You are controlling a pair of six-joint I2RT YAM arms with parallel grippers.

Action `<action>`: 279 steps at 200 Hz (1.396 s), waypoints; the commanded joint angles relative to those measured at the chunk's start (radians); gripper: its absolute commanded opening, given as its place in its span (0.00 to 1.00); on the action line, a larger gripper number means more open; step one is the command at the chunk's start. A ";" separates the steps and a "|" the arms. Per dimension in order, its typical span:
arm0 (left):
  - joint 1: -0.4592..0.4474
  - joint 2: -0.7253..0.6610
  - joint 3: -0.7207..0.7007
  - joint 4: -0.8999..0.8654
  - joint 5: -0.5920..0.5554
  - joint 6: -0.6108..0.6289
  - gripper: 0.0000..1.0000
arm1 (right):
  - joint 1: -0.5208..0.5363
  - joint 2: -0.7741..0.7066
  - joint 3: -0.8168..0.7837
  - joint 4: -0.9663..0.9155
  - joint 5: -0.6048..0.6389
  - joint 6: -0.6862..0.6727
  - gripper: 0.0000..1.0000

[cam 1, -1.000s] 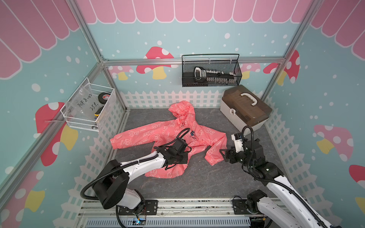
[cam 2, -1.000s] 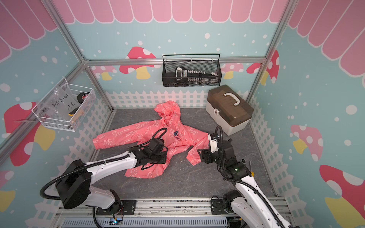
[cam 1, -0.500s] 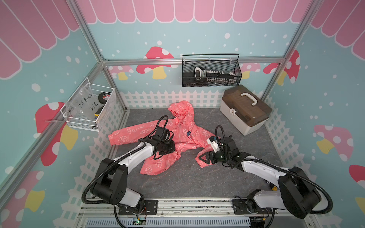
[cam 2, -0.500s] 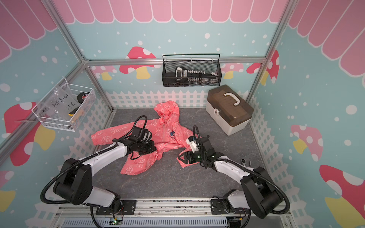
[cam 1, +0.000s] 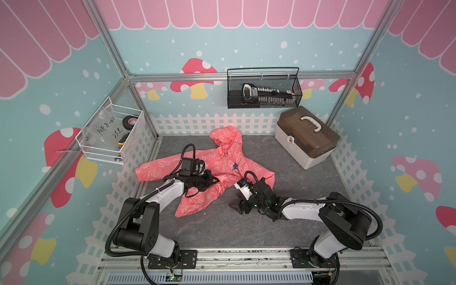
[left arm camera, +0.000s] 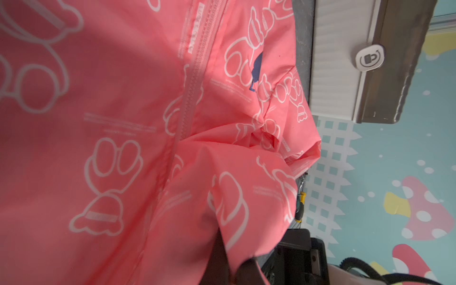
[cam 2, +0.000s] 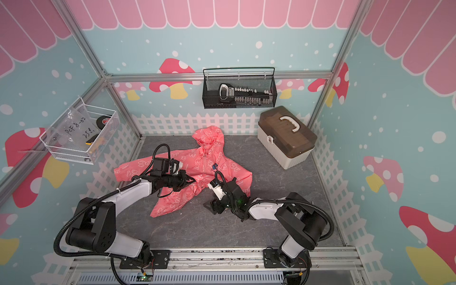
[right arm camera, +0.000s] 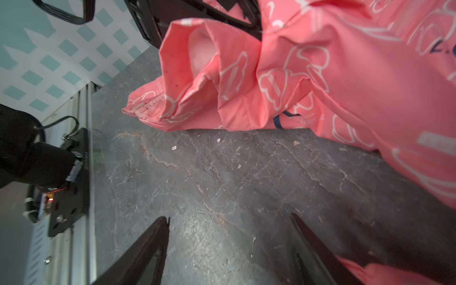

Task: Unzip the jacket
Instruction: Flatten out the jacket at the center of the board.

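The jacket (cam 1: 222, 160) lies rumpled on the table (cam 1: 222, 229). The left fingers (cam 1: 211, 179) pinch its front; the right fingers (right arm camera: 158, 234) stand wide, empty, beside it. Tugging cloth instead of the zipper (left arm camera: 192, 86) would only drag it along.

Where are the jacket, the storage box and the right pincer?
jacket (cam 1: 228, 138): in a top view, its hood.
storage box (cam 1: 315, 140): in a top view, brown lid.
right pincer (right arm camera: 229, 217): right wrist view, midway between fingertips.
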 commanded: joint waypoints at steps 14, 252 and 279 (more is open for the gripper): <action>0.011 -0.049 -0.018 0.129 0.105 -0.117 0.00 | 0.032 0.097 0.010 0.193 0.226 -0.165 0.73; 0.013 -0.096 -0.067 0.119 0.127 -0.135 0.00 | 0.134 0.368 0.158 0.461 0.534 -0.062 0.46; 0.013 -0.103 -0.065 0.097 0.118 -0.120 0.00 | 0.135 0.342 0.166 0.368 0.597 -0.083 0.27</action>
